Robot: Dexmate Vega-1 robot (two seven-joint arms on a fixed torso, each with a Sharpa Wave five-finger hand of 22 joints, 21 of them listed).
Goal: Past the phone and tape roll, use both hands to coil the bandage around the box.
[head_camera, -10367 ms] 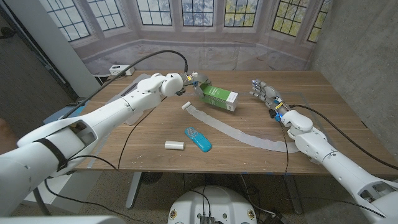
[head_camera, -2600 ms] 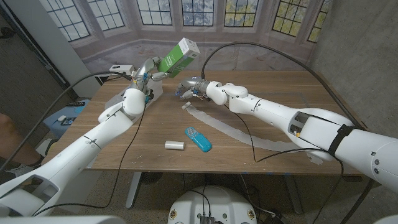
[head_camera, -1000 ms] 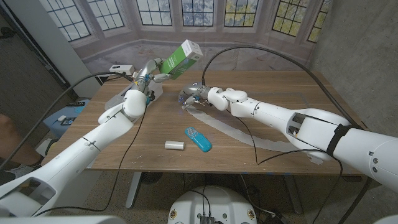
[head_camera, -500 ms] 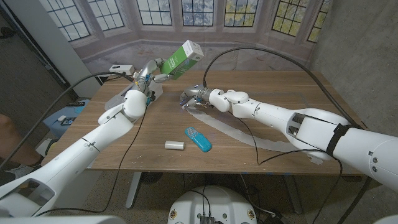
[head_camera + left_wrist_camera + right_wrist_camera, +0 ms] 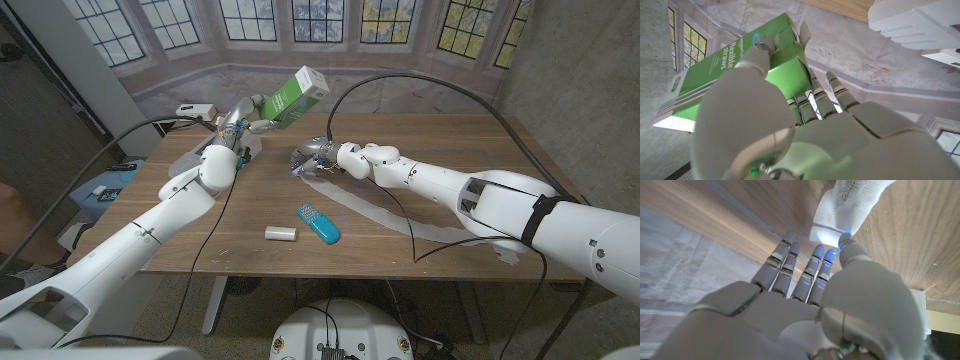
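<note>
My left hand point(image 5: 243, 118) holds the green cardboard box point(image 5: 295, 96) aloft; my right hand point(image 5: 312, 158) touches the white bandage strip's point(image 5: 385, 213) end.

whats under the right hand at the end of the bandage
The right hand is over the white bandage end, fingertips at its folded tip on the wooden table. They do not pinch it.

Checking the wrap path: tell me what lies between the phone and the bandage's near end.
Head view: bare wood between the phone and the bandage end at the right hand.
</note>
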